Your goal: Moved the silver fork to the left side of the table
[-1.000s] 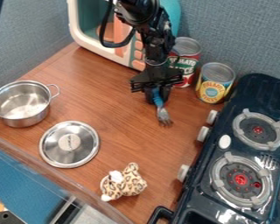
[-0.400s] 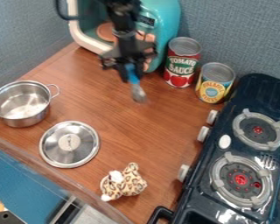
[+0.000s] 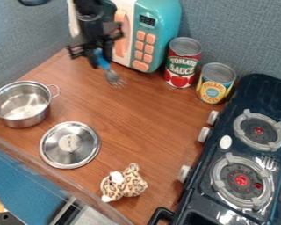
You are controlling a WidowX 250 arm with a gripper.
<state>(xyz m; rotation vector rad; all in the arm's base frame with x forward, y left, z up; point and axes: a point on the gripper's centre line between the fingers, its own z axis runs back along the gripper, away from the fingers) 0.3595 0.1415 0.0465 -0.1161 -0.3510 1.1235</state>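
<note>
Silver fork [image 3: 113,77] slants down from the end effector [image 3: 98,59] clamped on its blue handle [image 3: 102,62].

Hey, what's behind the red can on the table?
Behind the red can, the blue-gray wall shows above its top; whatever sits lower down behind it is hidden.

Blue-grey woven-textured walls [image 3: 236,35] meeting behind a brown wood-grained tabletop [image 3: 143,118], blue surface [image 3: 19,180] beyond its near edge.

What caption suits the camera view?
A robot gripper holds a blue-handled fork near a toy microwave, above a counter with a pot and lid.
</note>
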